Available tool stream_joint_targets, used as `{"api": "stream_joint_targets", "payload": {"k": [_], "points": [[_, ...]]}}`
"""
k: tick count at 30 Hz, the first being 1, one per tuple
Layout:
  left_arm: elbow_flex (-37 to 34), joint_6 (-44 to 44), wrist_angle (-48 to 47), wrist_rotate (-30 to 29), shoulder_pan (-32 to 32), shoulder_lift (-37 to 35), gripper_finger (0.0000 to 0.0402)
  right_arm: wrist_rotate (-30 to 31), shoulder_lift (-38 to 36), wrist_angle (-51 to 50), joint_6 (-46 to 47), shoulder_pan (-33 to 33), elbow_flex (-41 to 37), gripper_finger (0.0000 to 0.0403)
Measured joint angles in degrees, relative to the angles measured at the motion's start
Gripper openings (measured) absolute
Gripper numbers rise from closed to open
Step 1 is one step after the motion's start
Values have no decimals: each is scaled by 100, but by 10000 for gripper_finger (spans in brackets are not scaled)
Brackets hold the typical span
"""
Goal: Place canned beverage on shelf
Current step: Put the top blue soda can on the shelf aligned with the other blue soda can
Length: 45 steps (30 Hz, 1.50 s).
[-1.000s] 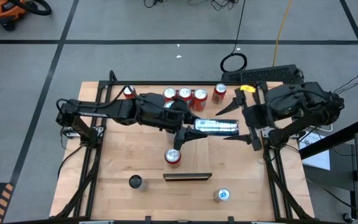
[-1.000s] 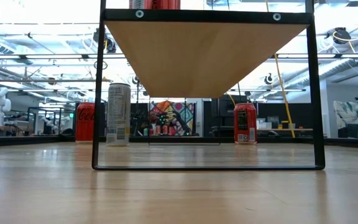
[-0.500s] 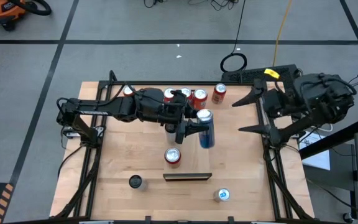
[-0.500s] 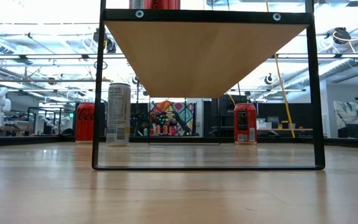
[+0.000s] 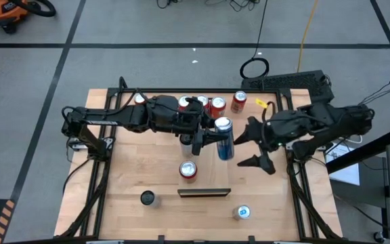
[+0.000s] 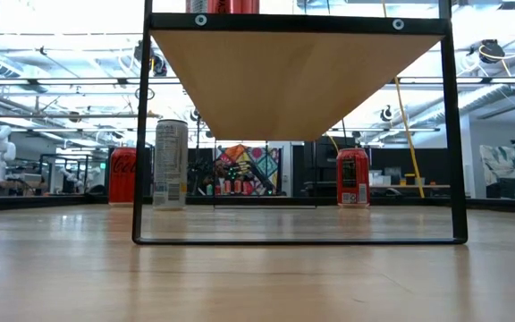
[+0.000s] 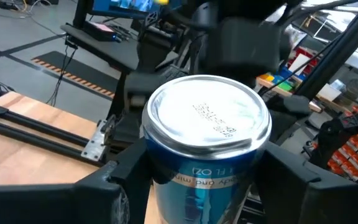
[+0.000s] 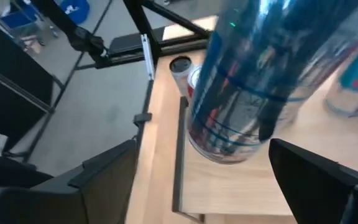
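Count, taken around the shelf (image 5: 204,192): one blue can (image 5: 224,139); five red cans, four in a row (image 5: 202,103) at the far edge and one (image 5: 188,170) near the shelf; one dark-topped can (image 5: 147,198); two white-topped cans (image 5: 242,213); two arms.

Left pincer (image 5: 207,138) clamped mid-table, right pincer (image 5: 252,144) spread wide just beside
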Motion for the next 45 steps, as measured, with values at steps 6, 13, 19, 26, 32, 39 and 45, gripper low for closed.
{"api": "stream_joint_targets", "payload": {"k": [6, 13, 19, 26, 32, 39, 45], "points": [[0, -102, 385, -22, 0, 0, 223, 78, 12, 146, 87, 0, -143, 345], [2, -47, 1192, -168, 26, -2, 224, 516, 19, 1301, -73, -48, -188, 345], [4, 101, 1575, -308, 23, -4, 224, 580, -15, 1817, -8, -118, -186, 324], [4, 252, 1640, -310, 15, -4, 224, 581, -50, 1873, 174, -239, -186, 245], [4, 306, 1627, -229, 24, -4, 224, 551, -161, 1774, 341, -332, -186, 199], [4, 317, 1201, -244, 13, -52, 286, 487, -358, 1256, 461, -343, -186, 221], [11, 42, 665, -247, 38, -226, 362, 379, -524, 655, 612, -345, -182, 210]]}}
